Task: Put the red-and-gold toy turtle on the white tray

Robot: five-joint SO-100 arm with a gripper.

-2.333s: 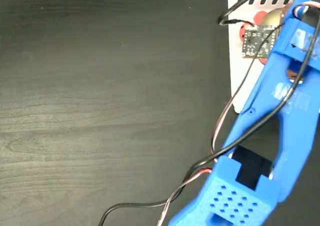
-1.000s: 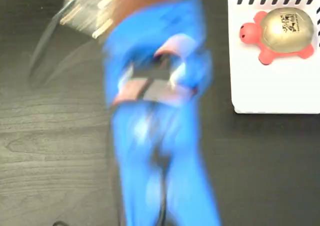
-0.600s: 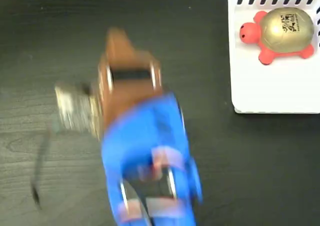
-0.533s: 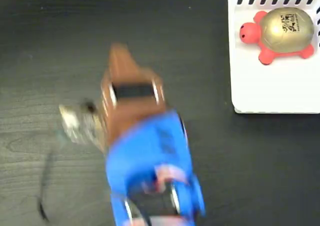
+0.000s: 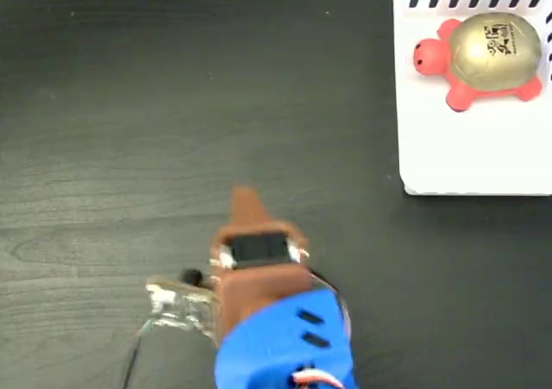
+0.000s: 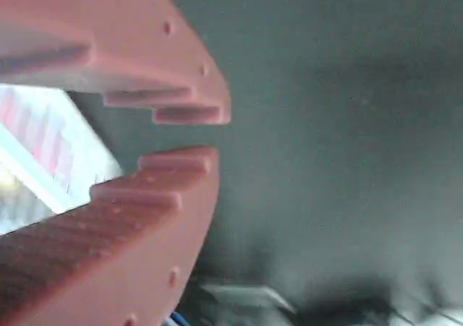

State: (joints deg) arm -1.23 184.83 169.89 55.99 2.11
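The red-and-gold toy turtle (image 5: 483, 57) lies upright on the white tray (image 5: 457, 160) at the top right of the fixed view, just below the tray's black stripes, with its red head pointing left. My brown gripper (image 5: 246, 201) is low in the middle of the table, far to the left of and below the tray, with its tip pointing up the picture. In the wrist view the gripper (image 6: 202, 134) shows two toothed fingers with only a narrow slit between the tips and nothing held. The turtle is out of the wrist view.
The blue arm (image 5: 280, 350) comes in from the bottom edge. A shiny pale part (image 5: 177, 307) sticks out to the left of the gripper's base. Dark wood tabletop (image 5: 129, 104) fills the left and the middle.
The arm has drawn back fast from the upper middle toward the bottom edge. The turtle has stayed in the same place on the tray.
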